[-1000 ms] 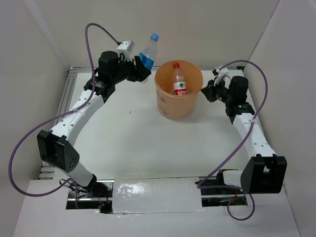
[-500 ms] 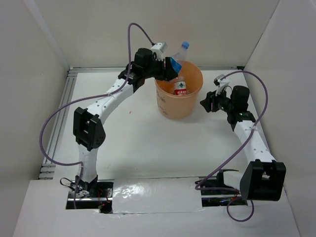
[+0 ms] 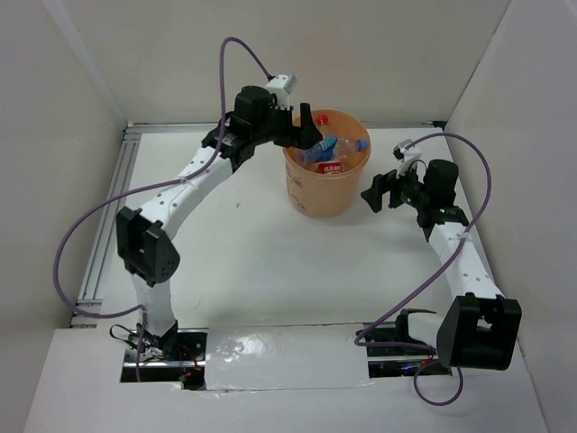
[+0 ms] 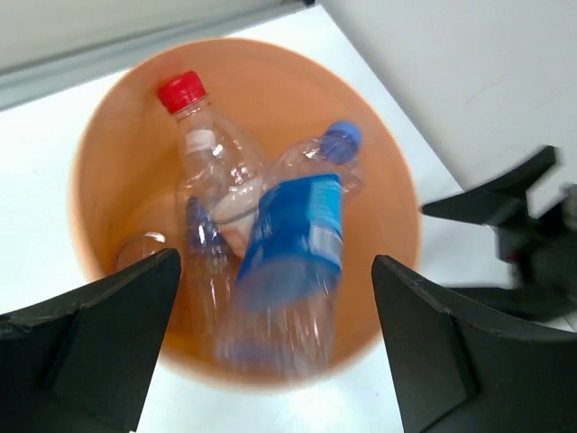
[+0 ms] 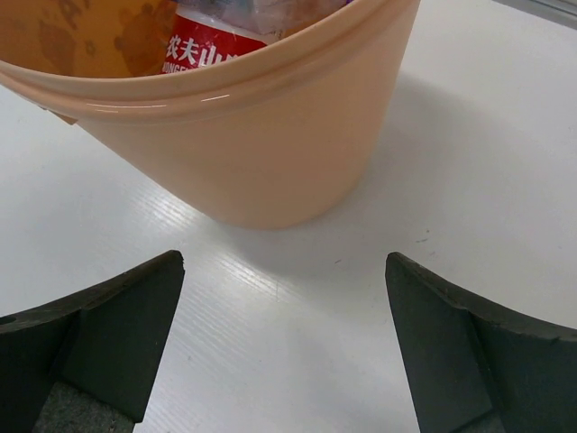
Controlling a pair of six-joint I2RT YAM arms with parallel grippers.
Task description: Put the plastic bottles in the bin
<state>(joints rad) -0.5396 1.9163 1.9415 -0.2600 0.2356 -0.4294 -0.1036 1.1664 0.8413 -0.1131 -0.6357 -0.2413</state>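
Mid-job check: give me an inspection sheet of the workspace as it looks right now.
Surface: white table, no spills seen.
Job's things: bin upright; red-capped bottle and blue-labelled bottle inside it, the blue one blurred; no bottle seen outside.
Clutter: nothing seen.
Grippers: left gripper open over the bin, holding nothing; right gripper open, low beside the bin, empty.
Cables: purple cables loop above both arms, clear of the bin.
Surroundings: white walls on three sides; metal rail along the left edge.
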